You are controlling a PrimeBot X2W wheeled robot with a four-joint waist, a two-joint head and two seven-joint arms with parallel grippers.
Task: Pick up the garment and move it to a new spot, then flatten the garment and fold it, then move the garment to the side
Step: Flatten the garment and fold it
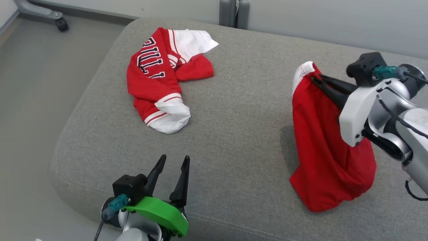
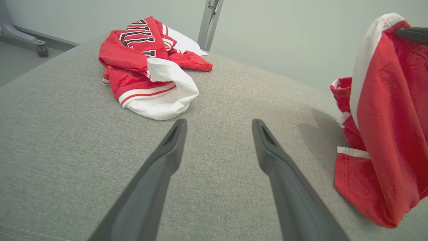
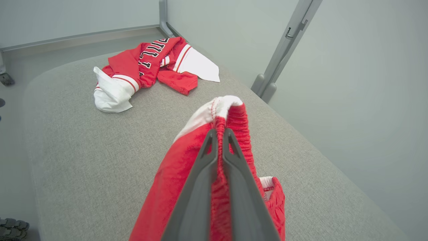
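Left gripper (image 1: 174,158): yours, jaws apart, empty, above the near edge of the cushion (image 1: 234,134).
Jersey (image 1: 157,80): red and white, crumpled at the cushion's far left, well apart from both grippers.
Garment (image 1: 326,150): red with a white panel. It hangs at the right from your right gripper (image 1: 314,78), which is clamped on the gathered waistband (image 3: 239,124) at the top. The lower end reaches the cushion.
Surface: grey woven cushion with rounded corners.
Room: pale wall (image 1: 301,20) behind, grey floor (image 1: 40,83) to the left, a caster (image 1: 62,24), two grey posts (image 1: 234,13).
Obscured: your right arm (image 1: 384,100) covers the garment's right edge. The jersey's lettering is folded and cannot be read whole.
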